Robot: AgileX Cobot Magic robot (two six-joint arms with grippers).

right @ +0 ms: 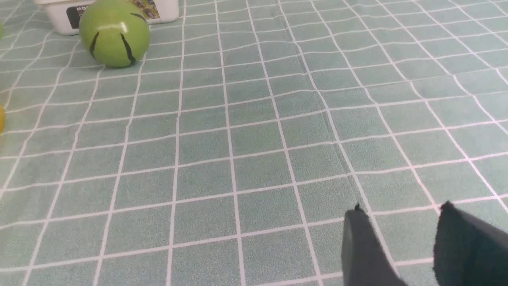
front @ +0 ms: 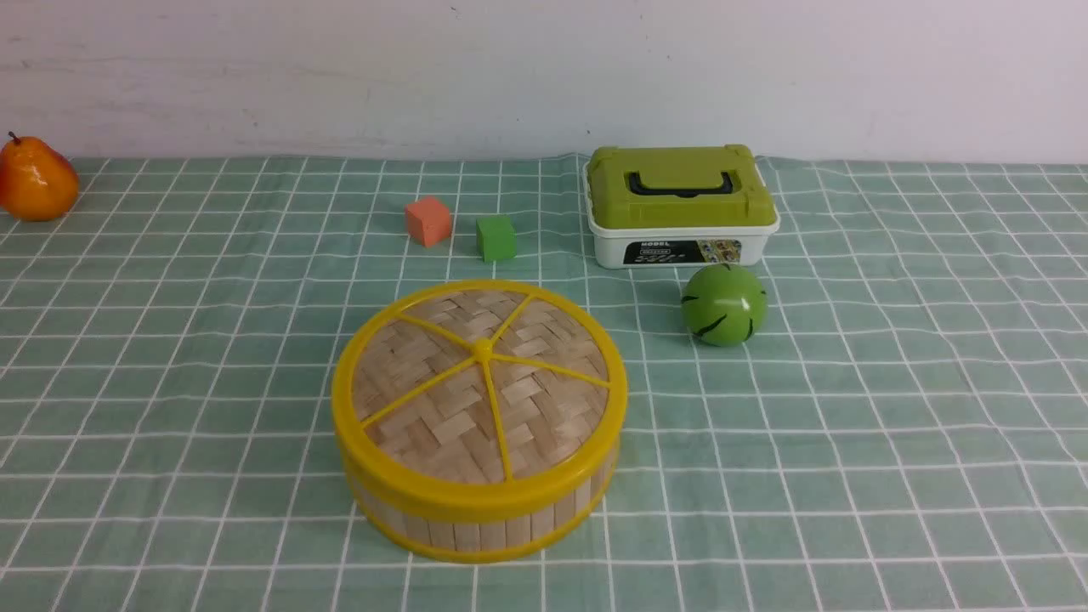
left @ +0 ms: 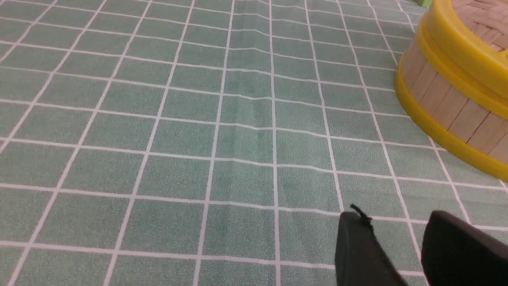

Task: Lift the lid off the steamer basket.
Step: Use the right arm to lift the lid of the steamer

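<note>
The lid [front: 481, 384], woven pale bamboo with a yellow rim and yellow spokes, sits closed on the steamer basket [front: 476, 525] in the middle of the green checked cloth. In the left wrist view the basket's slat wall [left: 444, 105] and the lid's yellow rim [left: 460, 51] show at the edge. My left gripper [left: 397, 222] is open and empty, apart from the basket, over bare cloth. My right gripper [right: 401, 216] is open and empty over bare cloth. Neither gripper shows in the front view.
A white box with a green lid [front: 682, 204] stands at the back right, with a green ball [front: 723, 304] in front of it; the ball also shows in the right wrist view [right: 114, 33]. An orange cube [front: 427, 221], a green cube [front: 495, 238] and an orange pear [front: 34, 180] lie farther back.
</note>
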